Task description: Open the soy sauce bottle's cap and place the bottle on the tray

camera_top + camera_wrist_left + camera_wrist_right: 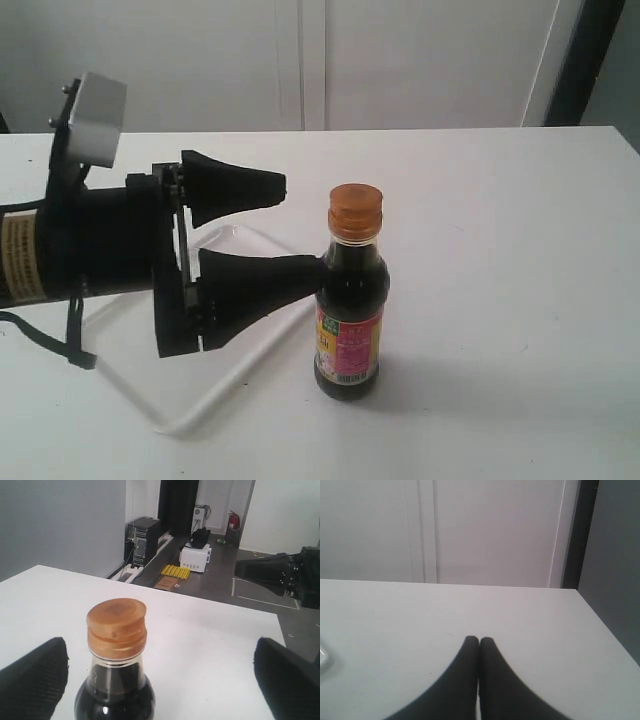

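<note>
Item count: one soy sauce bottle (350, 305), one cap (356, 211), one tray (195, 400), and two grippers, all over one white table (500, 250).

The soy sauce bottle is standing upright on the table, near the middle of the exterior view and just beside the tray's right-hand rim. It is resting on the bare table surface, not on the tray. The cap is sitting closed on the bottle's neck; in the left wrist view the cap (117, 625) is appearing as a round golden-orange disc over a matching collar, above the dark liquid in the soy sauce bottle (114, 695).

The left gripper (300, 230) is reaching in horizontally from the left side of the exterior view, its arm lying low over the tray. Its fingers are standing wide apart. The lower finger tip is appearing to touch the bottle's shoulder; contact cannot be confirmed. The upper finger is pointing past the bottle on its far side, level with the cap. In the left wrist view the fingers (35, 675) are flanking the bottle, one on each side.

The right gripper (479, 641) is hovering over bare table, its two fingers pressed together with nothing between them. In the left wrist view it (240, 569) is showing beyond the table's far edge, well apart from the bottle.
</note>
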{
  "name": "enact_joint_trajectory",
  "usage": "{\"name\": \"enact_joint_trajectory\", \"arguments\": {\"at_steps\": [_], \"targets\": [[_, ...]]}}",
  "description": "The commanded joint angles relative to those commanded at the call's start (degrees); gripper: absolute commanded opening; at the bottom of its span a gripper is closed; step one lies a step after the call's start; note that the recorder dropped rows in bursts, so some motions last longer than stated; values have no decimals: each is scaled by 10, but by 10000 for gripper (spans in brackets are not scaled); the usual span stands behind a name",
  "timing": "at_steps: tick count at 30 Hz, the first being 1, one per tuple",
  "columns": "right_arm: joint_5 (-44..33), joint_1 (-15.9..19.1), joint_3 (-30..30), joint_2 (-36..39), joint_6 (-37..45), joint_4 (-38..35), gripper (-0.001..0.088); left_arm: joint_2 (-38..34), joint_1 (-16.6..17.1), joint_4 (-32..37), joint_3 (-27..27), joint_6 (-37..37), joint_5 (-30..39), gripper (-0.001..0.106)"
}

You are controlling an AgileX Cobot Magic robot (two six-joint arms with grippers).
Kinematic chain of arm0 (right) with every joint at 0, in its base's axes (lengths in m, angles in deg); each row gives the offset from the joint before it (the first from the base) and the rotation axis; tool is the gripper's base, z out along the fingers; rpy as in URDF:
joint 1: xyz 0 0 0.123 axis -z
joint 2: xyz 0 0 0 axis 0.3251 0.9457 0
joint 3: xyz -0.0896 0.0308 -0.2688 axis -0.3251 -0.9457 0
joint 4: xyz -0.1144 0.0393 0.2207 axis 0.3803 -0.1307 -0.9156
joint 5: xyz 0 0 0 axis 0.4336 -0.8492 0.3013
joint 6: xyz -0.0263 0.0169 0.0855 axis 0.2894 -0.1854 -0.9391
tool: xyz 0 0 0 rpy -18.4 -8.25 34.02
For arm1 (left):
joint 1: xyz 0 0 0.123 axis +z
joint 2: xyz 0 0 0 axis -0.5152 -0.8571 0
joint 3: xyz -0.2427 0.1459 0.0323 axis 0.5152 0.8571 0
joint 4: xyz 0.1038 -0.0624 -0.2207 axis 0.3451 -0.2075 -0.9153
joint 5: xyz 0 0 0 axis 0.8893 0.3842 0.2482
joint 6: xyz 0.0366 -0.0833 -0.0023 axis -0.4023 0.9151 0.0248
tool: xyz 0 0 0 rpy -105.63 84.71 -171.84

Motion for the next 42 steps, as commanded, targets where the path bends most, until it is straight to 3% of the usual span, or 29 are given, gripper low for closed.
{"name": "enact_joint_trajectory", "arguments": {"at_steps": [4, 14, 42], "targets": [[0, 0, 0, 0, 0, 0, 0, -23, 0, 2, -7, -11, 0, 1011], [0, 0, 0, 0, 0, 0, 0, -67, -54, -36, -7, -94, 0, 1011], [2, 0, 0, 0, 3, 0, 0, -203, -54, -74, -77, -132, 0, 1011]]}}
